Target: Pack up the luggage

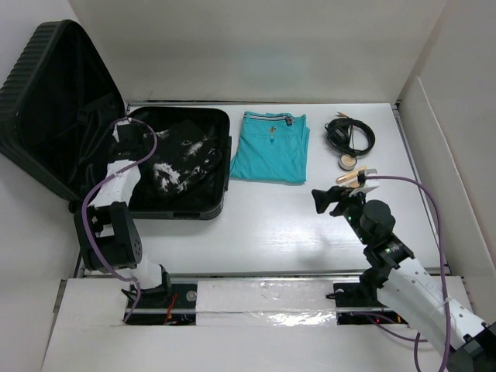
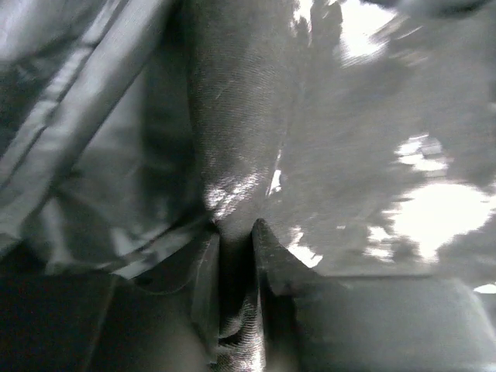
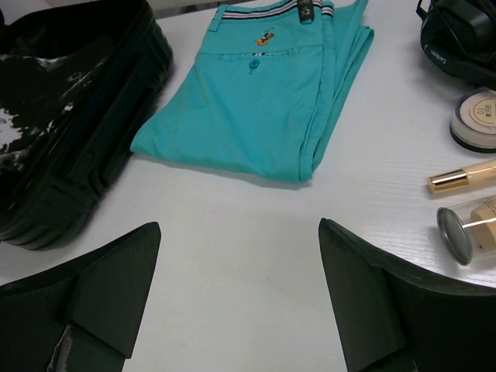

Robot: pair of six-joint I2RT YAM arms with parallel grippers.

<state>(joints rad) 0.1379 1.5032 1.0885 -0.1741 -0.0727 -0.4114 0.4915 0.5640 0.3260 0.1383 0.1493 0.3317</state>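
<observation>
Packing step: I judge the first piece is being settled into the luggage (image 1: 54,101). My left gripper (image 2: 236,230) is down inside the base shell, its fingers (image 2: 271,256) nearly together and pinching a fold of dark cloth, which looks to be the black garment (image 1: 174,159).
Next move: as I read it, let go of that fold once it lies flat and lift my left arm out. My right gripper (image 3: 239,226) would then go forward to the teal shorts (image 1: 270,147) and carry them left over the shell's rim without dragging the fold loose.
Luggage, place: far-left part of the table (image 1: 256,232), lying open, with its lid leaning up and back at the left.
Luggage, look: black ribbed hard shell with dark shiny lining inside. The base is largely covered by the garment.
Black garment: dark with white blotchy print, rumpled, inside the base.
Teal shorts: folded flat just right of the luggage, apart from it, with the waistband on the far side.
Headphones: the black headphones (image 1: 349,133) sit right of the shorts, near the far edge.
Small things: a round compact (image 1: 349,162) and some tubes (image 1: 353,178) lie just nearer than the headphones.
Right fingers: wide apart and holding nothing, above bare table with the shorts ahead.
</observation>
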